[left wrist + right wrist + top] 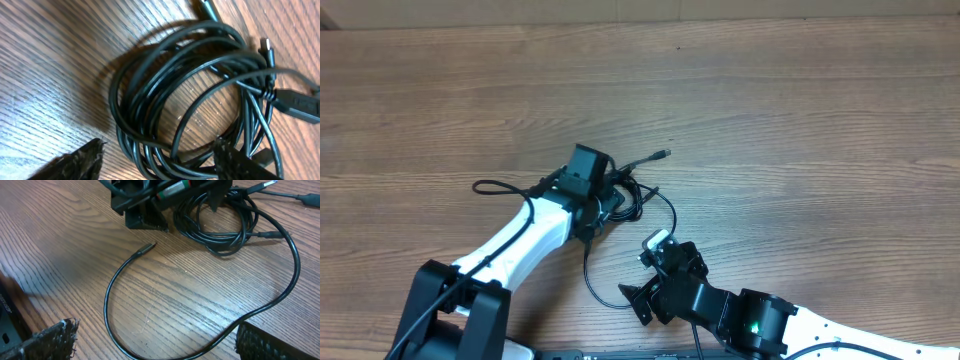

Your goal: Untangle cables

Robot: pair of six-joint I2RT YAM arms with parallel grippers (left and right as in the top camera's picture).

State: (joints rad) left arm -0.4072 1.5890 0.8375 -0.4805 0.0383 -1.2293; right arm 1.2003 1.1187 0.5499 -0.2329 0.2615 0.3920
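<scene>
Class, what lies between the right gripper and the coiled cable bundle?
One loose cable loops across the bare wooden table, its plug end near the bundle; nothing else. The right wrist view shows this.

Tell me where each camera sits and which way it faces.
Overhead: above the table, looking straight down; both arms show, left gripper over the cables.
Left wrist: close above the coiled cables, looking down; own fingertips at bottom edge.
Right wrist: low, facing across the table toward left gripper and cables; own fingertips in bottom corners.
Shared: all views show the cables.
</scene>
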